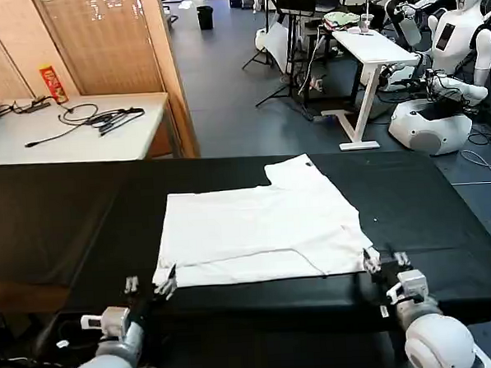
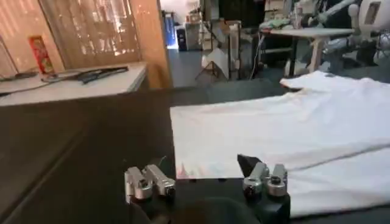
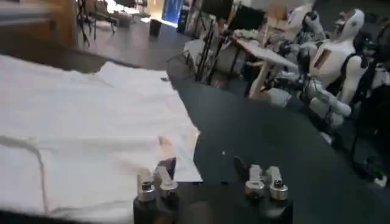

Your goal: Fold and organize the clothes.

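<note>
My left tool [image 1: 149, 283] stands with fingers spread at the T-shirt's [image 1: 260, 224] near left corner, one finger over the hem and nothing clamped; my right tool [image 1: 385, 261] stands likewise spread at the near right corner, its inner finger above the fabric edge. The T-shirt, white and partly folded with one sleeve toward the far side, lies flat on the black worktop [image 1: 58, 218], its near hem close to the worktop's near edge.
</note>
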Tool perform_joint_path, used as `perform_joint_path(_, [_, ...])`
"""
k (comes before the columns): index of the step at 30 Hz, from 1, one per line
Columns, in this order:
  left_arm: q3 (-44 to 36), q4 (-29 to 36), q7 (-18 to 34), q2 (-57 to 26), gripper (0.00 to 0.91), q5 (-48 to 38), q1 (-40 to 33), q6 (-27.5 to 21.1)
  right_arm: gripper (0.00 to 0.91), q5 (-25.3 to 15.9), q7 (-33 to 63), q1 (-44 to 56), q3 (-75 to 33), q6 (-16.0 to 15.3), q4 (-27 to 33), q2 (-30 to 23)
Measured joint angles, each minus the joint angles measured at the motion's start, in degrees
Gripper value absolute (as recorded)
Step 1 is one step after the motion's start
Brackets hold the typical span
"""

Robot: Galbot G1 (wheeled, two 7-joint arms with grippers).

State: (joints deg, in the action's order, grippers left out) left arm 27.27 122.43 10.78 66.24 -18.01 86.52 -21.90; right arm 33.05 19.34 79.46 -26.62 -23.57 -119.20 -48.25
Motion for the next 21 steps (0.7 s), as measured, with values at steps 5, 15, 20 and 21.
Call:
perform_joint_path(5, [-2.2, -4.1, 0.4, -2.0, 0.878, -3.6, -7.9, 0.0, 0.878, 6.1, -6.3, -8.2, 2.4, 2.1, 5.8, 2.1])
perform_joint_path(15, [-8.2, -18.3, 0.6, -5.8, 0.878, -9.7, -25.6, -0.8, 0.878, 10.6, -15.8, -31.7, 12.3, 3.0, 27.0, 1.2])
perform_joint_path(20, [-11.1, -24.8, 0.1, -7.0, 0.878, -12.2, -32.2, -0.9, 0.878, 9.7, -19.8, -41.8, 18.1, 2.9, 37.1, -0.8])
perform_joint_path(21, [-11.6, -26.1, 0.0, -7.1, 0.878, -12.9, -33.5, -0.9, 0.878, 9.3, -20.6, -43.5, 19.2, 2.7, 38.8, -1.3])
